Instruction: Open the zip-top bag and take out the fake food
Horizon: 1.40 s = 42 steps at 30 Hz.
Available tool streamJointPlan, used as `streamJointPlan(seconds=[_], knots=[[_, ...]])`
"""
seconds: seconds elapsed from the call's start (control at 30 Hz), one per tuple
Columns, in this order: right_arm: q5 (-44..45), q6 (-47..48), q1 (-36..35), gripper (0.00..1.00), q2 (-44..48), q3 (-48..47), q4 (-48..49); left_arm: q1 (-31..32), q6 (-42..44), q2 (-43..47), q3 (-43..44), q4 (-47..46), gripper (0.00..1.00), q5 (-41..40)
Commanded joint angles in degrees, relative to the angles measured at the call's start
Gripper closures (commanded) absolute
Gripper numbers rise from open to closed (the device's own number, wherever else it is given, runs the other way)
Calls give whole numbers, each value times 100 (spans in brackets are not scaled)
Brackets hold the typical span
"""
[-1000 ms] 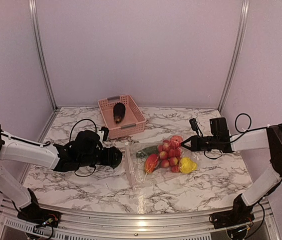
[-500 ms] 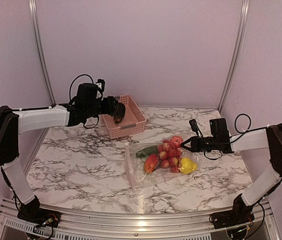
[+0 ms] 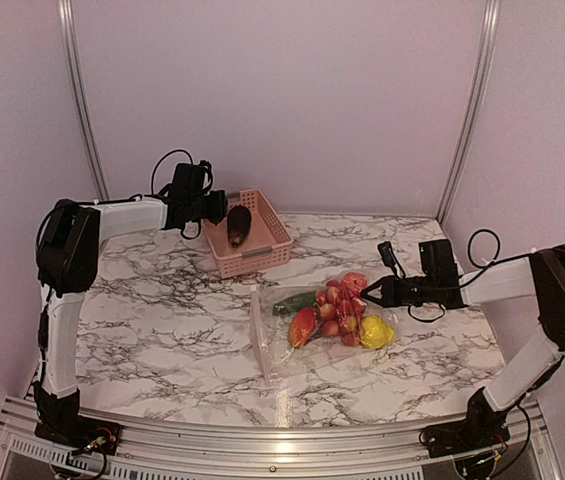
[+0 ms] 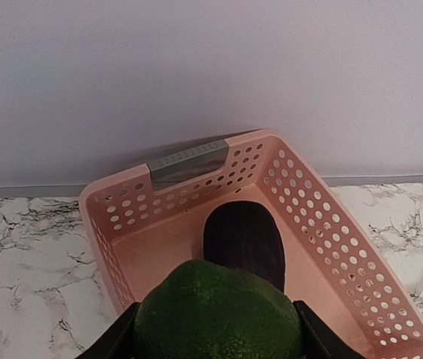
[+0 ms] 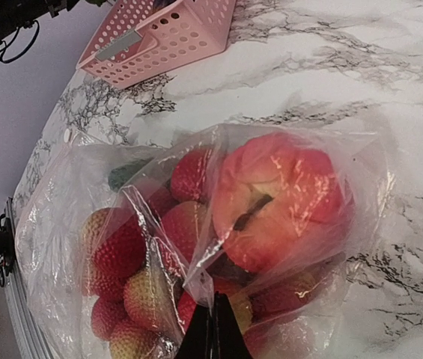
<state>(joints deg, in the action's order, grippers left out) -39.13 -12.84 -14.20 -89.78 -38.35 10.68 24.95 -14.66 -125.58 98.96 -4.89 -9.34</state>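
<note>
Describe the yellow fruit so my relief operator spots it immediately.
On the marble table, right of centre, lies the clear zip-top bag, pinched by the right arm's fingers. The yellow fruit sits at the bag's right end, on the near side of those fingers. It is the only yellow piece; red fruits crowd its left side.

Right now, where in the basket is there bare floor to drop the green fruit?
In the left wrist view the basket floor is bare left of the eggplant, along that wall, and at the far end below the grey handle. The right side is tight: the eggplant lies near that wall. The green fruit hides the near end.
</note>
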Motion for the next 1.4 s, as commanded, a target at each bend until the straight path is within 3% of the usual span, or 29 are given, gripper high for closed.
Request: streamJointPlan(seconds=[0.0,0.17,0.33,0.5,0.6,0.9,1.07,1.37], knots=[[-120,47,-21,100,-76,43,59,-106,265,-434,548,320,44,-103],[-160,18,-63,100,-143,16,103,-189,375,-924,1139,475,40,-99],[-156,11,-139,100,-198,-41,73,-247,411,-1223,1683,826,28,-70],[-126,-22,-233,100,-169,-20,67,-306,358,-1147,1739,891,17,21],[-112,-43,-278,100,-118,43,84,-306,313,-897,1553,937,16,111],[-90,-104,-346,100,39,244,179,-49,-191,1733,-2254,-1009,28,815],[-45,-73,-346,100,52,238,130,301,-510,2999,-4091,-1460,36,895],[28,-35,-347,100,-80,156,77,1228,-732,4419,-6397,-2309,50,983]])
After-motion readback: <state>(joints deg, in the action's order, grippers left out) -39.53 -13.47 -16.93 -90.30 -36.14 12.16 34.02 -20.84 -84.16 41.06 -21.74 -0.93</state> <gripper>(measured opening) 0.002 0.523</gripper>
